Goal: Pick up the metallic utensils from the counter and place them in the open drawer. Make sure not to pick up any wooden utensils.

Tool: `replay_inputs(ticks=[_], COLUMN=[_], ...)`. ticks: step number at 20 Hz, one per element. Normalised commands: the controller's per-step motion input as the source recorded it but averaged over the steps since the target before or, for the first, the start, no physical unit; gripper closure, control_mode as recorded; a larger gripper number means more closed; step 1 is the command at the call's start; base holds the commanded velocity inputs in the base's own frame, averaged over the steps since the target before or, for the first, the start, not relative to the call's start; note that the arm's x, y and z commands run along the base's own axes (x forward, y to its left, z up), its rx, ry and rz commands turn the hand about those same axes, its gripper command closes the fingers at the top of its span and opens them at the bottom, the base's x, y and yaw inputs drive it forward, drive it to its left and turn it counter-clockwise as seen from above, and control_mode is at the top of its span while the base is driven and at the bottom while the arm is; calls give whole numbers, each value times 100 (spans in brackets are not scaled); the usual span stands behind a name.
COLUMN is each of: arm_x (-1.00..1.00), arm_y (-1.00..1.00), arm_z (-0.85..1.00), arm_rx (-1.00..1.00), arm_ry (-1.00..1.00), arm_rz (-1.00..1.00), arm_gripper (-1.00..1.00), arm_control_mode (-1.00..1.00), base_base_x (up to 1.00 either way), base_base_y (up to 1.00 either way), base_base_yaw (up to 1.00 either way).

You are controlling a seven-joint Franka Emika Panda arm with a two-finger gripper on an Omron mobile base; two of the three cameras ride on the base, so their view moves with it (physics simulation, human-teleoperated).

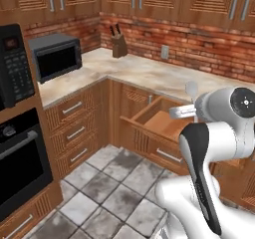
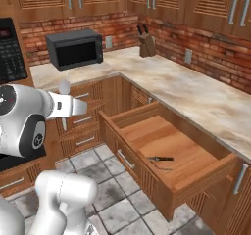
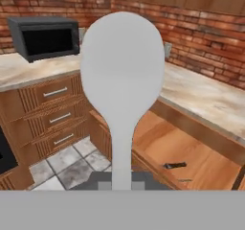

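Black microwave (image 2: 75,48) beyond held spoon (image 3: 122,75)

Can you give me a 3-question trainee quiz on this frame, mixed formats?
1. True or false: the fingers are shut on the spoon.
2. Multiple choice: where is the knife? A) on the microwave B) in the open drawer C) on the floor
3. Fill in: the spoon's bowl points ___ from the fingers in the base views.

Key
1. True: the handle runs down into the closed fingers in the hand view.
2. B: the black-handled knife lies on the drawer bottom, with a thin grey piece just beside it.
3. Up: the spoon stands upright above the hand, to the side of the drawer, not yet over it.
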Motion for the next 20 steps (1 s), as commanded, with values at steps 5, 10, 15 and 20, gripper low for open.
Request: replay_inputs(ticks=[5,10,15,20], arm_x=[0,0,0,0], arm_y=[0,0,0,0], arm_z=[0,0,0,0], arm_rx=[0,0,0,0], arm_ry=[0,0,0,0], arm_rz=[0,0,0,0], arm_gripper=[100,100,100,100], arm_control_mode=[100,100,100,100], base_base_x=[-4,-14,-75,-21], base_base_y=[-100,-100,-99,-100], base_base_yaw=[38,42,40,44])
